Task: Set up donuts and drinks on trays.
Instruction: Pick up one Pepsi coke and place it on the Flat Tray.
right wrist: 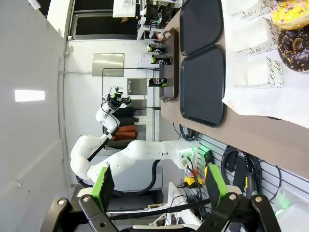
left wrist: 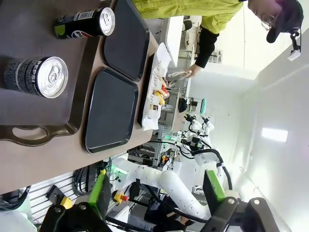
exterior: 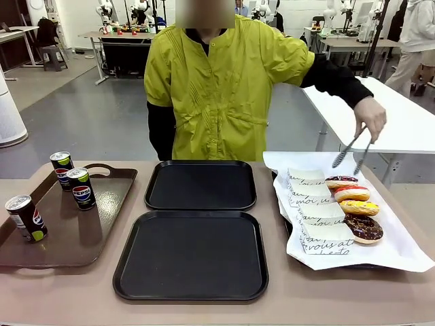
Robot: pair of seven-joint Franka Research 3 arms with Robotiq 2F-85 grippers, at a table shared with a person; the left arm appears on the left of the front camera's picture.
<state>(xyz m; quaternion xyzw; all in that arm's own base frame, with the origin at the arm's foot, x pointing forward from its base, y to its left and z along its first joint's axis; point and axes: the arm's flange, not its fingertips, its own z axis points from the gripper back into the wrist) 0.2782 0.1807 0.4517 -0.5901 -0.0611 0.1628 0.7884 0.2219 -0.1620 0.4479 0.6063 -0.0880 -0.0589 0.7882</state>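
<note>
Evidently placing not begun: trays [exterior: 194,255] bare. Tongs [exterior: 350,151] in person's hand [exterior: 372,117] hovered above donuts [exterior: 357,207]. Empty, spread wide: left gripper [left wrist: 155,176], right gripper [right wrist: 158,174]. Next likely needed: grasping can [exterior: 81,188].

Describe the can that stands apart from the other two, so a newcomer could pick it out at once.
At the left end of the table, from the robot's side, sits a glossy brown tray holding three black Pepsi cans. The lone can stands at its near left corner; the other two cans stand close together at the far end by the handle cutout.
</note>
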